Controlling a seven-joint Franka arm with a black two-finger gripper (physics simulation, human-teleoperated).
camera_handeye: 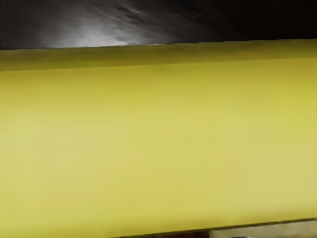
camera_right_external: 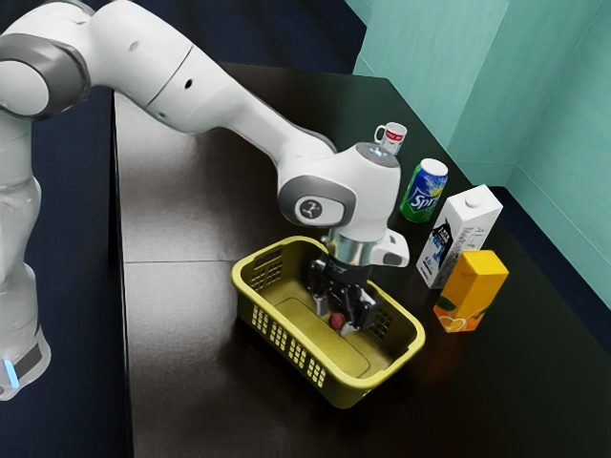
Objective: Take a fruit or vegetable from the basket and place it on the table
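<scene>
In the exterior view, my gripper (camera_right_external: 334, 320) reaches down inside the yellow basket (camera_right_external: 277, 320), with its fingers spread apart. A small round red fruit or vegetable (camera_right_external: 337, 322) is low between the fingertips, closer to the finger on the exterior view's right. I see a gap on its other side, so it is not gripped. In the wrist view, the yellow wall of the basket (camera_handeye: 158, 144) is very close to the camera. A sliver of the dark red thing (camera_handeye: 181, 236) shows at the lower edge.
Beyond the basket, toward the exterior view's right, stand an orange juice carton (camera_right_external: 470, 291), a white carton (camera_right_external: 463, 234), a green-blue Sprite can (camera_right_external: 424, 194) and a white mug (camera_right_external: 392, 136) on the dark table (camera_right_external: 181, 334).
</scene>
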